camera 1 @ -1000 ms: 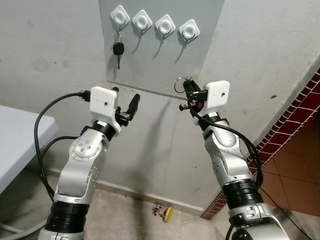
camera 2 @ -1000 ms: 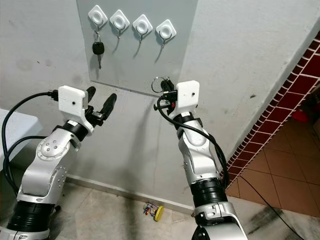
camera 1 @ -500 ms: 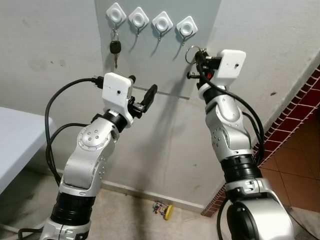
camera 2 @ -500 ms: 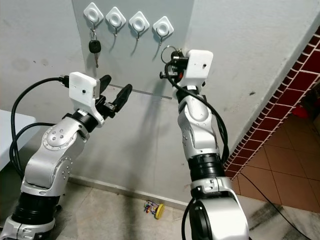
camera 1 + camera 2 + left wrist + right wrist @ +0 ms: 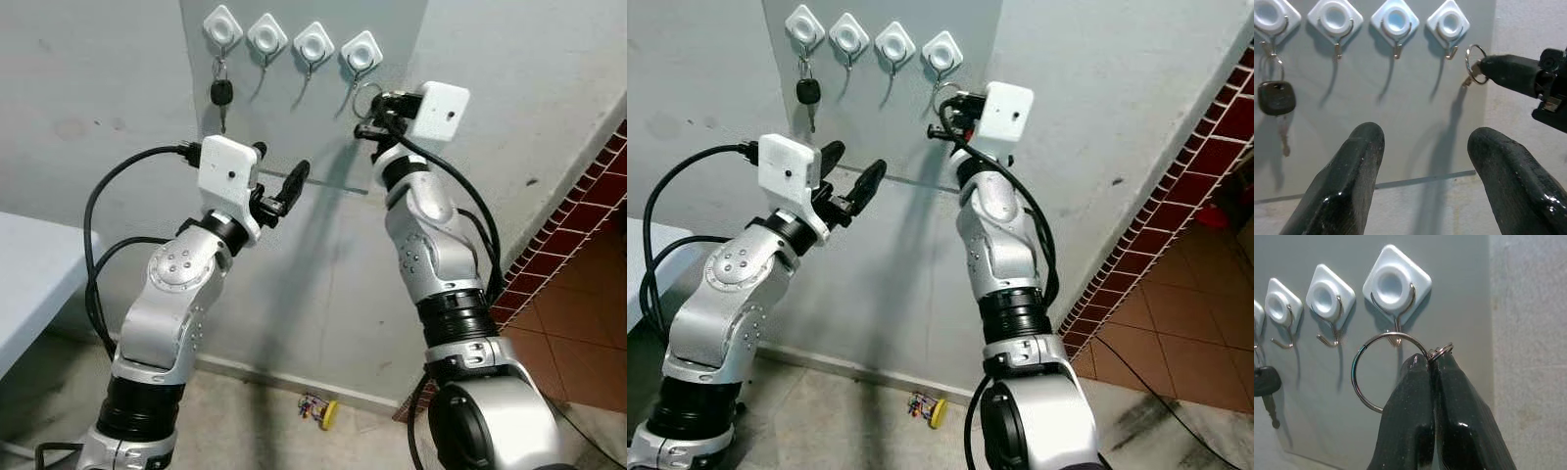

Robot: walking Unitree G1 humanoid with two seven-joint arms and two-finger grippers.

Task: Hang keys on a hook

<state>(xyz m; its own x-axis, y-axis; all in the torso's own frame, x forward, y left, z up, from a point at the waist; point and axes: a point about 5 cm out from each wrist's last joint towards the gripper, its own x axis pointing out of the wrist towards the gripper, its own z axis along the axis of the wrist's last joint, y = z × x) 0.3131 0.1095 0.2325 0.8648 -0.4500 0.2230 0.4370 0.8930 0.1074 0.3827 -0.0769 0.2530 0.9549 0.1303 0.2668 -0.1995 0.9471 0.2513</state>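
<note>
You are at the approach step: your right gripper (image 5: 1432, 363) has its fingers closed on the key ring (image 5: 1382, 369), held just below the rightmost hook (image 5: 1396, 328). Next, I judge, lift the ring over the hook's tip and release. Your left gripper (image 5: 1422, 161) hovers open below the hooks.
</note>
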